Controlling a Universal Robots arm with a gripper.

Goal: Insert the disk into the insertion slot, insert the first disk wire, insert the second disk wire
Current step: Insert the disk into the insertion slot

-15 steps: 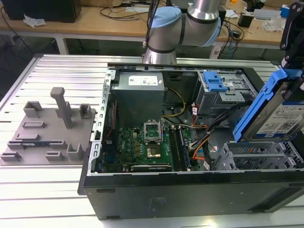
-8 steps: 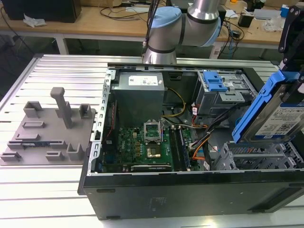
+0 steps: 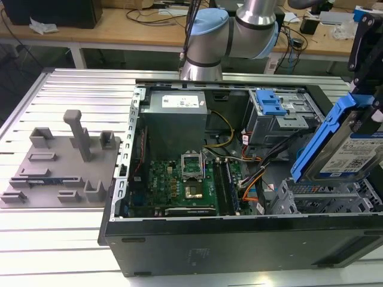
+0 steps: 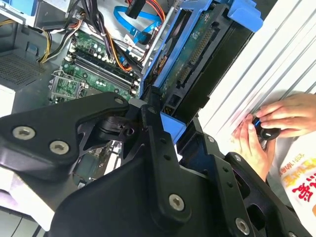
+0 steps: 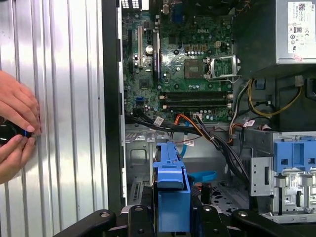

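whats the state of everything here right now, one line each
disk, held tilted above the case, not in the slot
gripper, shut on the disk's blue caddy
insertion slot, empty
computer case, lying on its side, panel off
blue bracket, seated in the taller cage
hands, pinching a small black object

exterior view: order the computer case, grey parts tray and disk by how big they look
1. computer case
2. grey parts tray and disk: about alike, and the disk runs off the picture's edge, so unranked
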